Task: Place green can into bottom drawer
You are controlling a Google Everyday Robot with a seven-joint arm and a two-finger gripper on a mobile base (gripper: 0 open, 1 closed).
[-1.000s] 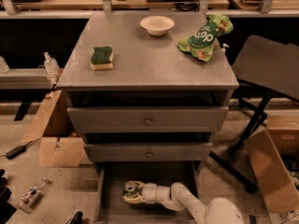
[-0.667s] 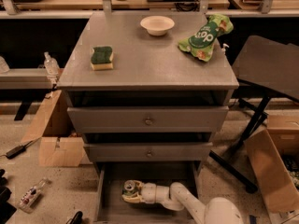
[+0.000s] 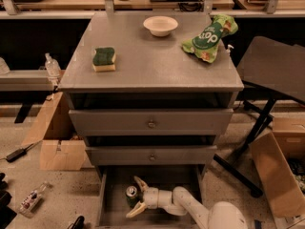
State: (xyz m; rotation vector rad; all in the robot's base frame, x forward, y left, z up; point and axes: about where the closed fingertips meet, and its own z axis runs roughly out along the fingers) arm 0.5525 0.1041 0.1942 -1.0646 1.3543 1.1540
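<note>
The green can (image 3: 130,193) stands upright on the floor of the open bottom drawer (image 3: 112,205), silver top showing. My gripper (image 3: 137,196) reaches into the drawer from the lower right. Its two pale fingers (image 3: 140,182) are spread wide, one behind and one in front of the can, just to the can's right. They do not clamp it. My white arm (image 3: 190,206) lies across the drawer's right half.
On the cabinet top lie a green-and-yellow sponge (image 3: 104,59), a white bowl (image 3: 160,25) and a green chip bag (image 3: 209,37). The two upper drawers (image 3: 151,123) are shut. Cardboard boxes (image 3: 55,140) stand left and right; a black table (image 3: 271,75) stands to the right.
The fingers, which sat close around the can, have spread apart. The can stays standing in the bottom drawer.
</note>
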